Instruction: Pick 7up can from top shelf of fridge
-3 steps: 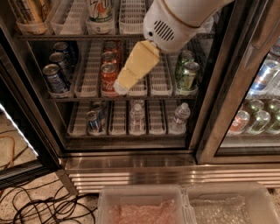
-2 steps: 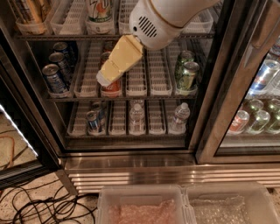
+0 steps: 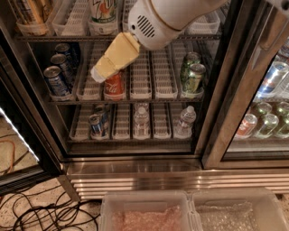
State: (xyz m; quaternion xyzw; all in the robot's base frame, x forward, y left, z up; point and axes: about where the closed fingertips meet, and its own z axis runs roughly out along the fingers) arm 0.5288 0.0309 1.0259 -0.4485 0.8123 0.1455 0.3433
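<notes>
**Gripper below 7up can, empty, open or closed unclear**

Nearest, along bottom edge: two clear plastic bins side by side, left bin and right bin, each holding bubble wrap. Black cables tangled on the floor at left. Behind the bins, ribbed steel base of the fridge.

Lowest visible rack: white slotted lanes with a small blue can, centre bottle and right bottle, both clear water bottles.

Middle rack: blue cans lined up in the left lanes, red cola can at a lane front, green-gold cans at right.

Top shelf: 7up can upright at the front of a white lane tray, upper part cut off by the top edge. Whitish body, green lettering, green band low down, silvery bottom rim. Gold-brown items in the far-left tray, kind unclear.

Gripper: cream-padded, angled down-left from the white wrist housing, tip in front of the middle rack just above the red cola can. Sits below the 7up can, apart from it. Open or closed: cannot tell.

Right of the door post, more cans behind glass.

Versus 0.7 s ago: gripper tip shifted left and slightly up, red cola can more exposed, 7up can in the same place.
</notes>
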